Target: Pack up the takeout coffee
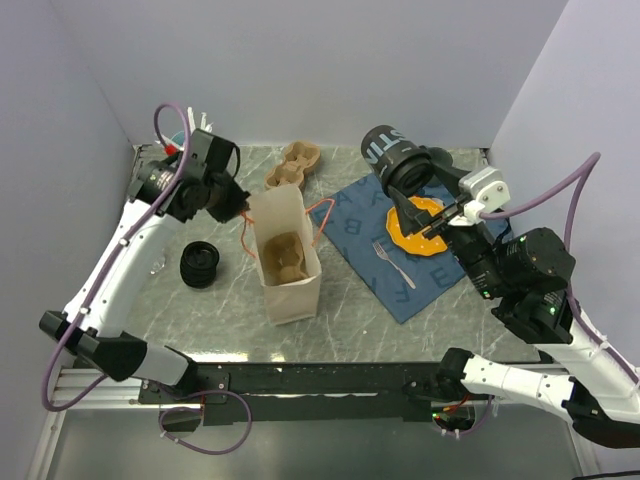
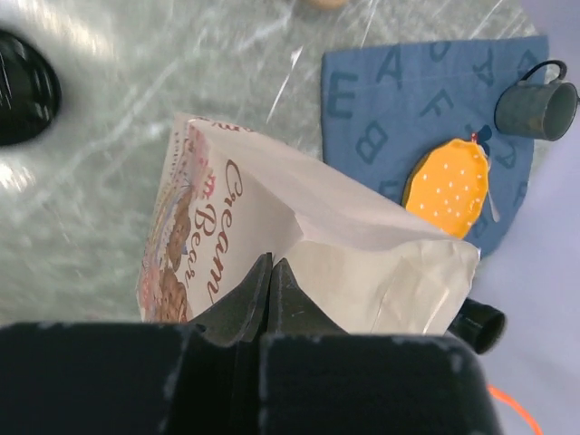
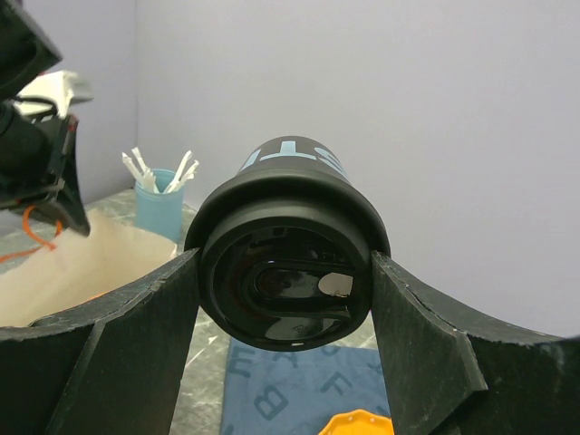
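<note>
Left wrist view: black ribbed round cup [image 2: 20, 86] is blurring and running off the left edge. Left gripper [image 2: 272, 265] is covering part of the white printed paper bag [image 2: 362, 245].
Right wrist view: dark lidded cup with pale lettering [image 3: 285, 263] is hiding its body behind its lid.
Overhead: right gripper [image 1: 410, 178] is covering part of the orange round plate [image 1: 408, 238]. Brown shape [image 1: 285, 255] inside the bag isn't resolving.

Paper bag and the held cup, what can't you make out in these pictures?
Top view: what the brown shape inside the paper bag is; too indistinct.
Top view: lettering on the lidded black cup; wraps out of sight.
Right wrist: its fill; the lid covers it.
</note>
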Controlling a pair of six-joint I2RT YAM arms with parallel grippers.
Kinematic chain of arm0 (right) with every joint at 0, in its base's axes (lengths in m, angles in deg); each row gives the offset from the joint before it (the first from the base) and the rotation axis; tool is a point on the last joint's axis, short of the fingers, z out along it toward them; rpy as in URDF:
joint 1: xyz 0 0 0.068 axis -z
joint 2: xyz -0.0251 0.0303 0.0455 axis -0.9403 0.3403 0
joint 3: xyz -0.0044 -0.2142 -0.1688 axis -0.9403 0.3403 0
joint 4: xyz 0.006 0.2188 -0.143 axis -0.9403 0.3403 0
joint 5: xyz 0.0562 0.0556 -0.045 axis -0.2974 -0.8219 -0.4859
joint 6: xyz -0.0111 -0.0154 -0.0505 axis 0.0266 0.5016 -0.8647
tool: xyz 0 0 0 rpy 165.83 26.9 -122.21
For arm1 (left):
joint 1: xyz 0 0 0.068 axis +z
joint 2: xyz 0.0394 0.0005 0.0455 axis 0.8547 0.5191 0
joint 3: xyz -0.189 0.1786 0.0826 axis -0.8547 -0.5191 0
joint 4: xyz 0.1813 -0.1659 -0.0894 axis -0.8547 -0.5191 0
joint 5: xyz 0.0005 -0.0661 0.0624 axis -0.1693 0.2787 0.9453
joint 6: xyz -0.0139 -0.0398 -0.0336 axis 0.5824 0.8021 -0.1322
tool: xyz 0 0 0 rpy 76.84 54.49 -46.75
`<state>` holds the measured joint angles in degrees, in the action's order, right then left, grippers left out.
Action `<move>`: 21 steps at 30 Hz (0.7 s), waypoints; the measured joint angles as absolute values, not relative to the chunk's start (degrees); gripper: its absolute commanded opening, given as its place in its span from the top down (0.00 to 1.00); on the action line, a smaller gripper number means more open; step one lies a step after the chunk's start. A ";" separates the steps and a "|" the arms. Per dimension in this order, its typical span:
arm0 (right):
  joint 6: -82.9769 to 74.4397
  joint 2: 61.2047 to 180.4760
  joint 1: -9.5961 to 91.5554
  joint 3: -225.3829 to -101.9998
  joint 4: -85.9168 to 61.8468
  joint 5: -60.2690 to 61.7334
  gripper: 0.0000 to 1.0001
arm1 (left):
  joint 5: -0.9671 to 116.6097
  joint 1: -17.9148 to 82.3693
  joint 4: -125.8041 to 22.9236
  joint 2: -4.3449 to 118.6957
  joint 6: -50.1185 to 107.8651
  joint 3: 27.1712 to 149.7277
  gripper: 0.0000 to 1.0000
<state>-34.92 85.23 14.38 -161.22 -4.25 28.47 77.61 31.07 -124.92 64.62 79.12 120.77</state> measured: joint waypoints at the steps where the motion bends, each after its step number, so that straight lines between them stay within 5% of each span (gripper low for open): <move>1: -34.83 85.25 14.38 -160.96 -4.42 28.41 0.55 | 77.11 31.07 -124.74 63.83 80.56 119.22 0.99; 4: -34.66 85.41 14.38 -160.35 -4.58 28.25 0.55 | 75.30 30.98 -123.61 61.82 85.19 112.81 0.87; 5: -34.57 85.45 14.38 -160.17 -4.58 28.23 0.55 | 74.81 30.91 -123.28 61.41 86.57 110.71 0.67; 9: -34.50 85.78 14.38 -159.93 -4.55 28.23 0.55 | 73.20 30.87 -121.68 60.73 89.28 106.08 0.31; 17: -34.28 87.33 14.38 -159.98 -4.40 27.88 0.55 | 78.05 30.89 -115.50 59.90 68.71 112.46 0.28; 21: -34.00 87.70 14.38 -160.06 -3.42 26.98 0.55 | 75.21 30.96 -103.43 57.67 49.83 110.49 0.37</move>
